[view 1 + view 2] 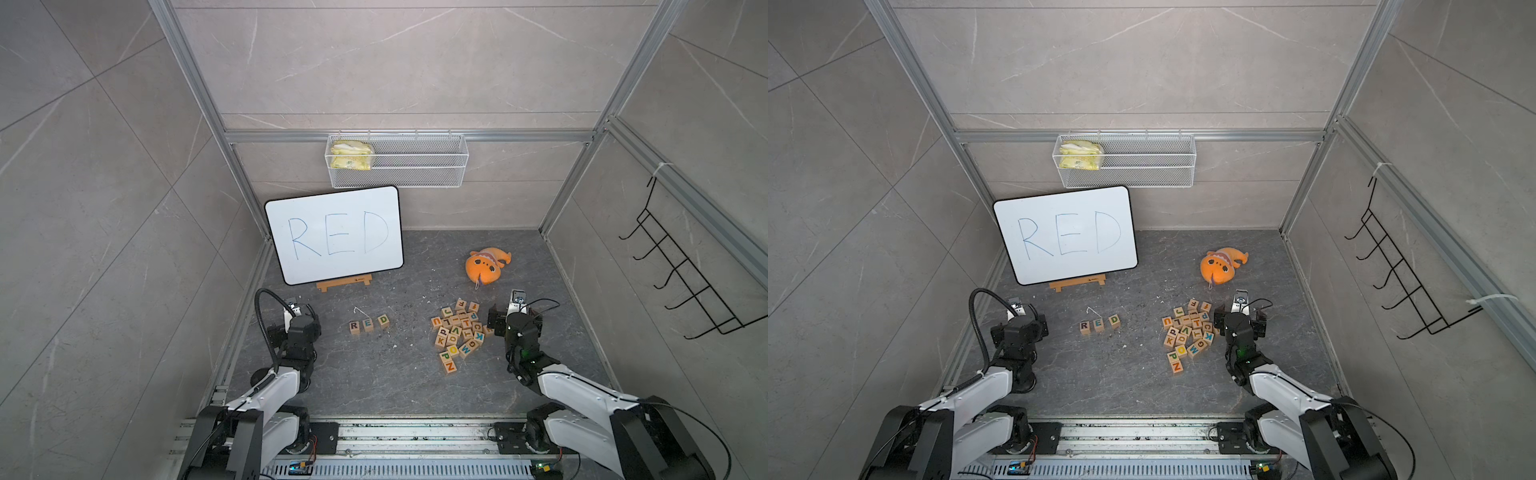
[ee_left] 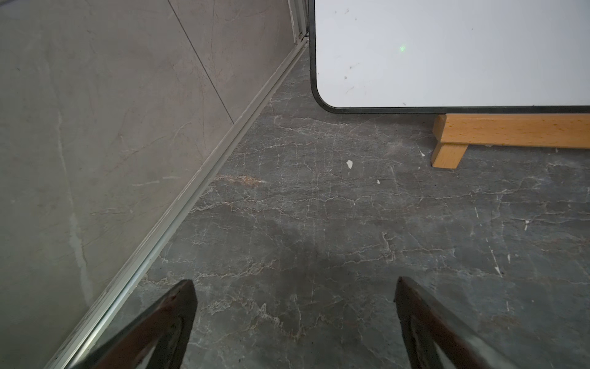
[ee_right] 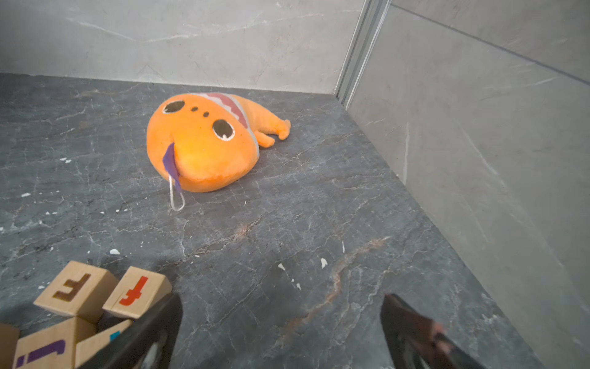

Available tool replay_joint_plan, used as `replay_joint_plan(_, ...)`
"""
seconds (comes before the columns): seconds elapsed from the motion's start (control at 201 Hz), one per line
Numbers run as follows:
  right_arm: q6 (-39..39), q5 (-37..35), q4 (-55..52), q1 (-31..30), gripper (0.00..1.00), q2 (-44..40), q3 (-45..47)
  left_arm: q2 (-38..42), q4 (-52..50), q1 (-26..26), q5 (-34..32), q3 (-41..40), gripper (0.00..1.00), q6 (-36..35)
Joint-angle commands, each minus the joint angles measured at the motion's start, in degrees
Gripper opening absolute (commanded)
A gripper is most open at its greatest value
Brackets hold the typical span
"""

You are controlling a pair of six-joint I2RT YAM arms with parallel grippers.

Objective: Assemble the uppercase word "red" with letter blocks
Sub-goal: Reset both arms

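Left tool point(image 2: 293, 281) gapes empty above the dark marbled bench point(image 2: 319, 223); we see its arm folded low, left of the light-wood letter blocks point(image 1: 368, 324) reading R, E, D in a row. Right tool point(image 3: 281, 295) released too, arm crouched beside the loose block pile point(image 1: 457, 332).

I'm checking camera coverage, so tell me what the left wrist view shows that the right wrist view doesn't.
Only the left wrist view: the lower corner of the white rectangular board and its light-wood stand. Only the right wrist view: the orange plush toy and some small light-wood letter blocks, two of them showing an F. Both: the dark grey marbled tabletop, grey wall panels, and an open, empty hand, the left hand and the right hand respectively.
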State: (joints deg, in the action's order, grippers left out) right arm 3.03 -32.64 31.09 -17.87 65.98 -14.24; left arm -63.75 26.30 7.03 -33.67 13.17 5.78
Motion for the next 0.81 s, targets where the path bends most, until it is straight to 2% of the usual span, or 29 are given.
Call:
replay_joint_plan(0.0, -0.68, 1.79, 7.18, 1.34, 1.0, 3.84, -2.16, -3.37, 11.67, -2.54, 5.15, 1.48, 1.0, -0.9)
replay_joint_plan(0.194, 1.41, 5.75, 13.98, 6.27, 1.0, 7.43, -1.86, -11.48, 18.81, -4.01, 12.96, 4.14, 1.0, -3.89)
replay_joint_plan(0.393, -1.15, 10.97, 18.33, 7.23, 1.0, 12.66, -2.82, -19.87, 28.56, -4.35, 17.7, 3.58, 1.0, -6.71)
replay_joint_plan(0.547, -1.94, 12.92, 21.36, 7.28, 1.0, 16.91, -3.42, -23.51, 29.66, -5.36, 18.52, 5.01, 1.0, -6.41)
replay_joint_plan(0.607, -2.2, 13.35, 20.72, 7.3, 1.0, 17.39, -4.07, -22.03, 25.59, -5.71, 19.29, 5.52, 1.0, -5.7)
replay_joint_plan(0.672, -1.99, 13.61, 20.12, 7.42, 1.0, 17.49, -4.43, -22.91, 27.79, -5.8, 18.97, 5.27, 1.0, -5.86)
replay_joint_plan(0.731, -2.5, 15.37, 20.23, 7.58, 1.0, 18.26, -4.51, -22.26, 25.82, -5.79, 19.17, 5.59, 1.0, -5.68)
replay_joint_plan(0.801, -3.76, 15.75, 27.02, 7.6, 1.0, 22.67, -3.94, -22.62, 26.79, -5.8, 18.97, 5.55, 1.0, -5.74)
